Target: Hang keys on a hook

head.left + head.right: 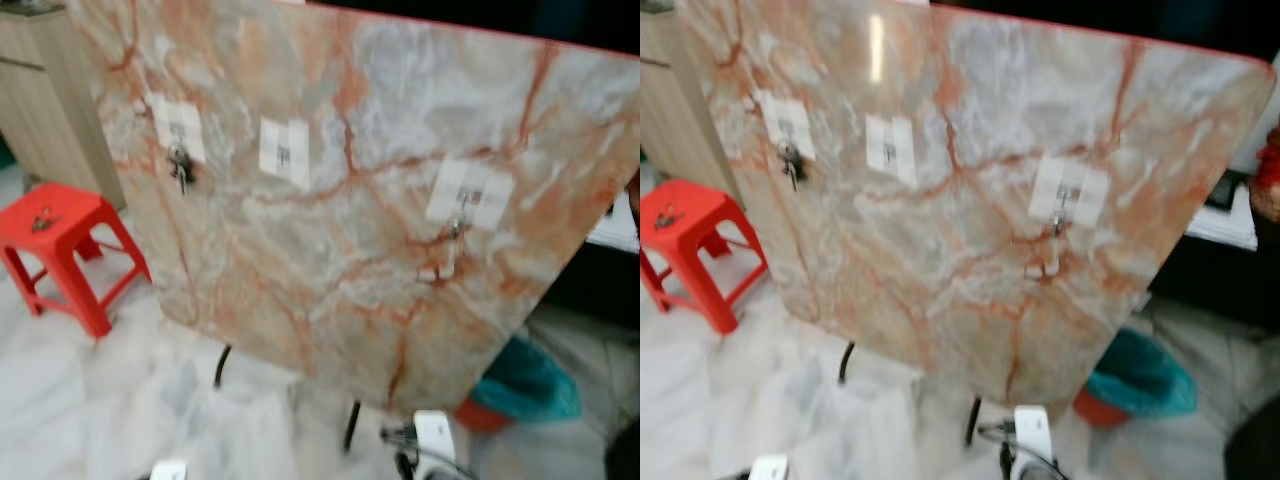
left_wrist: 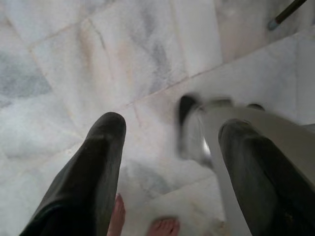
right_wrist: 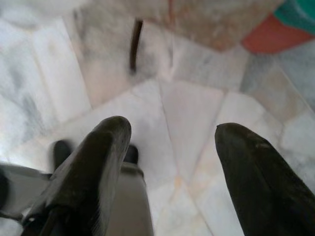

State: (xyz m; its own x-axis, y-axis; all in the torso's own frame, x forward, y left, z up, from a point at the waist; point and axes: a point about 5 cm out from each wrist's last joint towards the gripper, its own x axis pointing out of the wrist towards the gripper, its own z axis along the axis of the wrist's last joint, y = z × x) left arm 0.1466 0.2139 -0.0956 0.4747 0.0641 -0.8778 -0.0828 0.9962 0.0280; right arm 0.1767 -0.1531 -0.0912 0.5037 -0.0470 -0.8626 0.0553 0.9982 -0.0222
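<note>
1. Three hooks sit on the big marble board (image 1: 350, 250), each on a white sticky pad. One is at the far left (image 1: 180, 128), one is in the middle (image 1: 284, 152), and one is at the right (image 1: 468, 195).
2. A bunch of keys (image 1: 181, 168) hangs from the left hook. It looks dark and small, and the picture is too blurry to count the keys. I think that part of the job is done.
3. Something thin and pale hangs under the right hook, but I cannot tell what it is.
4. More keys may be lying on the red stool (image 1: 62, 225) beside the board. There is a small dark thing (image 1: 44, 220) on its seat, too fuzzy to name.
5. Both arms hang low, pointing at the white tile floor (image 2: 98, 64). The left gripper (image 2: 170, 142) has its fingers spread apart and holds nothing. The right gripper (image 3: 172, 147) is the same, wide and bare.
6. To do the next bit well, the robot should stand still first so things look sharp. Then it should check that the keys sit deep in the hook and do not swing off.
</note>
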